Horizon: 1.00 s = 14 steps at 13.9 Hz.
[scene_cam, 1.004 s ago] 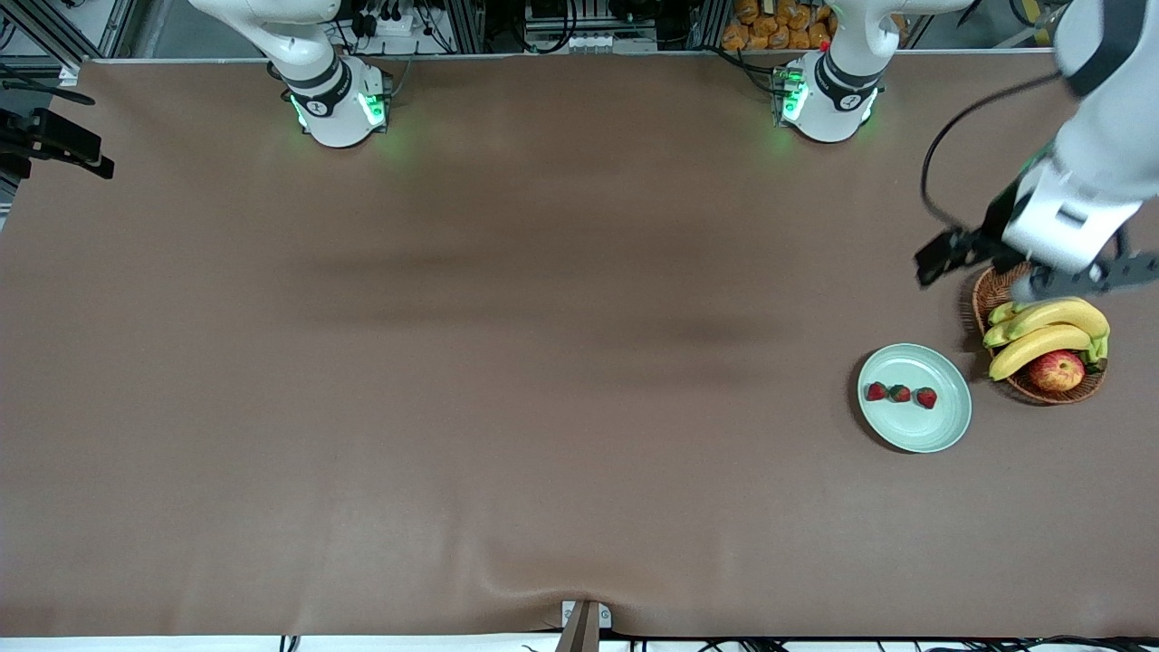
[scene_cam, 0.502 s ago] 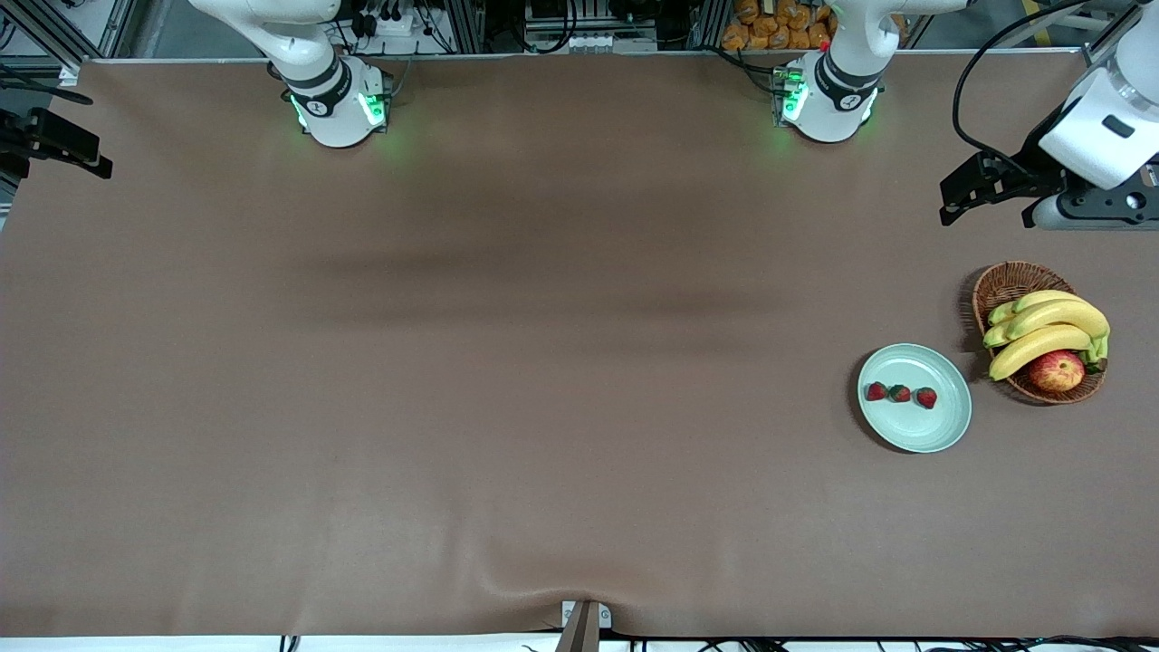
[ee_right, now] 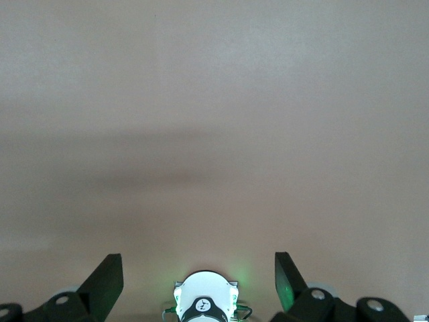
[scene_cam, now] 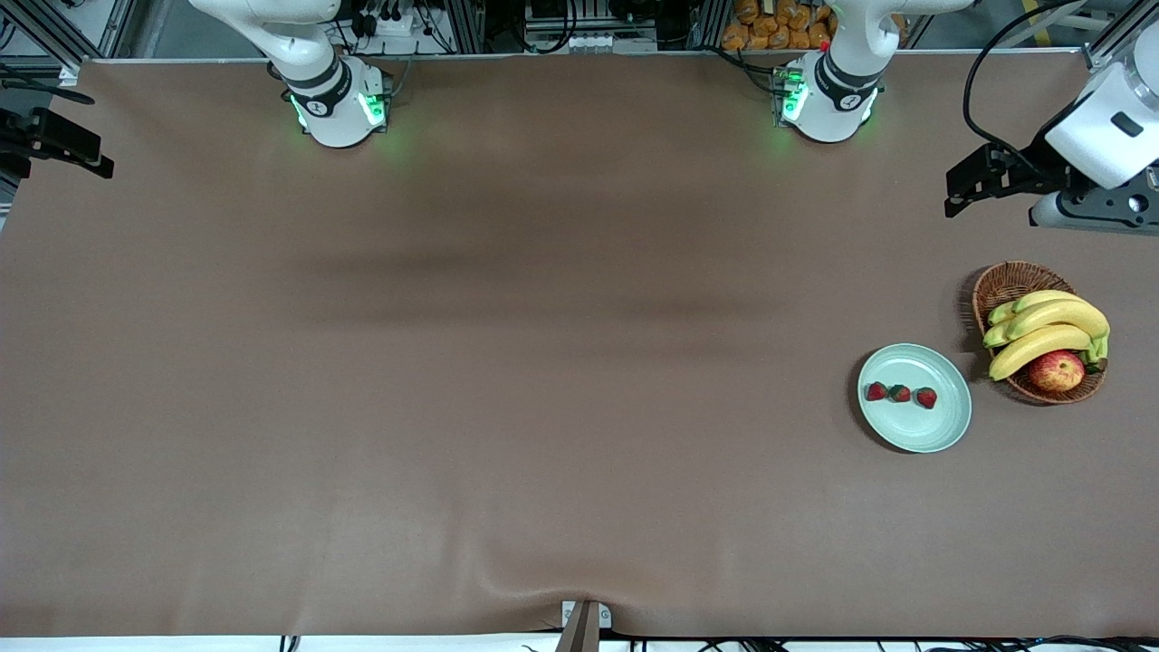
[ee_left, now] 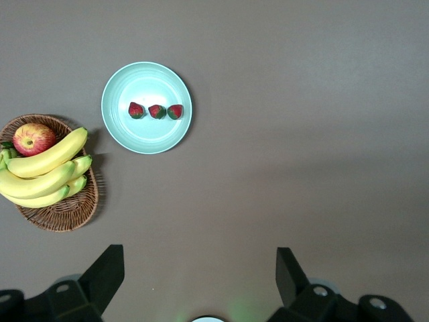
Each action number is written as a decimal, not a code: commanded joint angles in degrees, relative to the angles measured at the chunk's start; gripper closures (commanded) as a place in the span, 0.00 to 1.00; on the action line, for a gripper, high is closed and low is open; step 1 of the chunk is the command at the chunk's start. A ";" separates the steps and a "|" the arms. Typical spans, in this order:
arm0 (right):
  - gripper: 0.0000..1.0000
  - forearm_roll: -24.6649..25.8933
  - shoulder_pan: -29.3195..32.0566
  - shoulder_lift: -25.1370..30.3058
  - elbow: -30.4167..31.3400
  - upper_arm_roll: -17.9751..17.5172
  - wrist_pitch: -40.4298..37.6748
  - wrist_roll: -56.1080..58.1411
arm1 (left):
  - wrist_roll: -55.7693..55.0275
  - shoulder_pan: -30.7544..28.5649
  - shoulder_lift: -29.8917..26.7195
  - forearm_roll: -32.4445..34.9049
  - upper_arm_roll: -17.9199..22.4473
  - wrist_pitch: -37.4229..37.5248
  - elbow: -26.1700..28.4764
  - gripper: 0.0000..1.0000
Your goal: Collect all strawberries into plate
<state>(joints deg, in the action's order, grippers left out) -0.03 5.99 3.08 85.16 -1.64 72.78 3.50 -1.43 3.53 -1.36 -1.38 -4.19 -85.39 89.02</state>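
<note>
Three small red strawberries point(scene_cam: 876, 391) point(scene_cam: 899, 393) point(scene_cam: 925, 397) lie in a row on the pale mint plate point(scene_cam: 916, 433), toward the left arm's end of the table. The left wrist view shows the same strawberries point(ee_left: 157, 111) on the plate point(ee_left: 146, 137) from high up. My left gripper point(ee_left: 199, 268) hangs open and empty over bare brown tablecloth, well apart from the plate and basket. My right gripper point(ee_right: 199, 268) waits open and empty, high over bare cloth in front of its own arm's base point(ee_right: 204, 305).
A brown wicker basket point(scene_cam: 1000, 285) stands beside the plate at the left arm's end, holding a bunch of bananas point(scene_cam: 1041, 330) and a red-yellow apple point(scene_cam: 1057, 371). Brown cloth covers the whole table.
The left arm has lifted away from above the basket and moved toward the robots' edge of the table. The strawberries, plate and basket have not moved.
</note>
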 commanded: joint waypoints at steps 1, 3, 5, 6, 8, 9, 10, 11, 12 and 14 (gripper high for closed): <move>0.00 -0.50 -0.45 -0.18 -0.96 0.32 -0.80 -0.34 | -1.12 0.34 1.70 -0.29 0.50 1.11 -1.92 0.00; 0.00 -0.58 -0.45 -0.18 -1.05 0.32 -0.71 -0.43 | -1.12 0.34 2.41 -0.12 0.50 -0.30 -1.65 0.00; 0.00 -0.93 -0.37 -0.09 -1.05 0.41 -0.71 -0.43 | -1.56 0.43 1.97 1.81 0.06 -1.35 -0.96 0.00; 0.00 -0.94 -0.28 -0.09 -1.13 0.41 -0.71 -0.43 | -2.26 0.34 1.45 1.82 -0.03 -2.05 -0.17 0.00; 0.00 -0.94 -0.28 -0.09 -1.31 0.41 -0.71 -0.43 | -3.84 0.43 0.39 1.82 -0.20 -2.85 1.07 0.00; 0.00 -0.94 -0.28 -0.09 -1.31 0.41 -0.71 -0.43 | -4.46 0.60 -0.05 1.82 -0.29 -3.03 1.51 0.00; 0.00 -0.94 -0.28 -0.18 -1.31 0.41 -0.71 -0.43 | -4.72 0.51 -0.31 1.82 -0.29 -3.29 1.77 0.00; 0.00 -0.94 -0.28 -0.18 -1.31 0.41 -0.71 -0.43 | -5.07 0.43 -0.31 1.73 -0.29 -3.29 1.77 0.00; 0.00 -0.94 -0.28 -0.09 -1.31 0.50 -0.80 -0.43 | -5.25 0.34 -0.31 1.47 -0.38 -3.38 1.77 0.00; 0.00 -0.94 -0.28 -0.09 -1.31 0.41 -0.80 -0.43 | -5.25 0.34 -0.14 1.64 -0.29 -4.42 1.77 0.00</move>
<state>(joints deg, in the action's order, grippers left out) -0.09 5.99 3.08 84.86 -1.60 72.78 3.50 -5.72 3.68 -0.06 -0.90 -4.43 -88.05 89.23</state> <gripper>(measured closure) 0.000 0.000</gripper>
